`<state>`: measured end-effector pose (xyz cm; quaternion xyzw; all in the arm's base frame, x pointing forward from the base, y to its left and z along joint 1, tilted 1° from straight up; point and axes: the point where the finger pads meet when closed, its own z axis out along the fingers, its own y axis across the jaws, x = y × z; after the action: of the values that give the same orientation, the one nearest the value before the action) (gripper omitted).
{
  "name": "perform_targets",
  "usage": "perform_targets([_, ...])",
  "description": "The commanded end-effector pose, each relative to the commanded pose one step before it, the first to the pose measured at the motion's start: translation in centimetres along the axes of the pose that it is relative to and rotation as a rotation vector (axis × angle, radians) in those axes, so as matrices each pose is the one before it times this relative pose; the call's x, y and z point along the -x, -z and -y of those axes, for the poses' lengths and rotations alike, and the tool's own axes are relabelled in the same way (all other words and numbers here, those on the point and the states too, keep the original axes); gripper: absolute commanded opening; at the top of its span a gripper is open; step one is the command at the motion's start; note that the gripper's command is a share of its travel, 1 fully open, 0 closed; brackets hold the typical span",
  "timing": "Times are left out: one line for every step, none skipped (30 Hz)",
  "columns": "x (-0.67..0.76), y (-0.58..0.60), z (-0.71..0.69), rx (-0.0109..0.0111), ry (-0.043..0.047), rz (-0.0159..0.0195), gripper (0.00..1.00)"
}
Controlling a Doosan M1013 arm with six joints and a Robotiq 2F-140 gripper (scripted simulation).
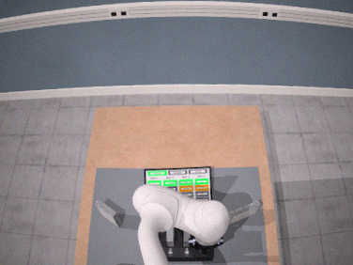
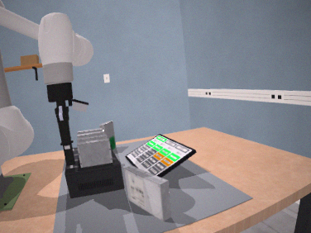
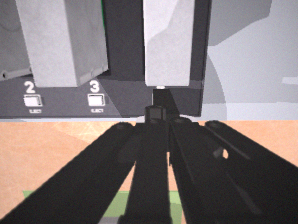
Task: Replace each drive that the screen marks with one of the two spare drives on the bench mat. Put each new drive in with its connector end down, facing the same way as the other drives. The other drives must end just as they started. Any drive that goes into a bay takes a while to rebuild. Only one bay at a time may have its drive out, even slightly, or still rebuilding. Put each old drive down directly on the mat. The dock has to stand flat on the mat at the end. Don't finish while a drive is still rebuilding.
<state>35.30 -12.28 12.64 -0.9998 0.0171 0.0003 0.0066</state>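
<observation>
The black dock (image 1: 199, 257) (image 2: 94, 184) (image 3: 125, 95) stands on the grey mat (image 1: 124, 179) (image 2: 215, 198) with several light grey drives in it. In the wrist view one drive (image 3: 167, 45) stands in the bay at the right end. My gripper (image 2: 70, 162) (image 3: 161, 102) is shut and empty, its tips pointing down at the dock's front ledge by that bay. The fingers hide the eject button there. One spare drive (image 1: 110, 213) (image 2: 108, 130) lies left of the dock, the other (image 1: 245, 212) (image 2: 149, 192) right. The screen (image 1: 177, 178) (image 2: 160, 154) shows green, grey and two orange tiles.
The screen stands tilted behind the dock. The wooden table (image 1: 176, 136) (image 2: 248, 161) surrounds the mat. The arm covers much of the dock in the top view. A green base plate (image 2: 18, 192) (image 3: 122, 207) lies on the robot's side.
</observation>
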Motion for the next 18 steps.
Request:
perform_targets([-0.038, 0.036, -0.005, -0.00009, -0.00011, -0.00085, 0.10])
perform_targets([0.000, 0.000, 0.000, 0.00000, 0.00000, 0.00000, 0.10])
perform_targets([0.000, 0.000, 0.000, 0.00000, 0.00000, 0.00000, 0.10])
perform_targets([0.000, -0.001, 0.000, 0.00000, 0.00000, 0.00000, 0.10])
perform_targets([0.000, -0.003, 0.000, 0.00000, 0.00000, 0.00000, 0.10])
perform_targets([0.000, -0.006, 0.000, 0.00000, 0.00000, 0.00000, 0.10])
perform_targets([0.000, -0.009, 0.000, 0.00000, 0.00000, 0.00000, 0.10])
perform_targets([0.000, -0.012, 0.000, 0.00000, 0.00000, 0.00000, 0.10])
perform_targets([0.000, -0.016, 0.000, 0.00000, 0.00000, 0.00000, 0.10])
perform_targets([0.000, -0.020, 0.000, 0.00000, 0.00000, 0.00000, 0.10])
perform_targets([0.000, -0.024, 0.000, 0.00000, 0.00000, 0.00000, 0.10])
perform_targets([0.000, -0.027, 0.000, 0.00000, 0.00000, 0.00000, 0.10])
perform_targets([0.000, -0.031, 0.000, 0.00000, 0.00000, 0.00000, 0.10])
perform_targets([0.000, -0.034, 0.000, 0.00000, 0.00000, 0.00000, 0.10])
perform_targets([0.000, 0.000, 0.000, 0.00000, 0.00000, 0.00000, 0.10])
perform_targets([0.000, 0.000, 0.000, 0.00000, 0.00000, 0.00000, 0.10])
perform_targets([0.000, -0.037, 0.000, 0.00000, 0.00000, 0.00000, 0.10])
perform_targets([0.000, -0.040, 0.000, 0.00000, 0.00000, 0.00000, 0.10])
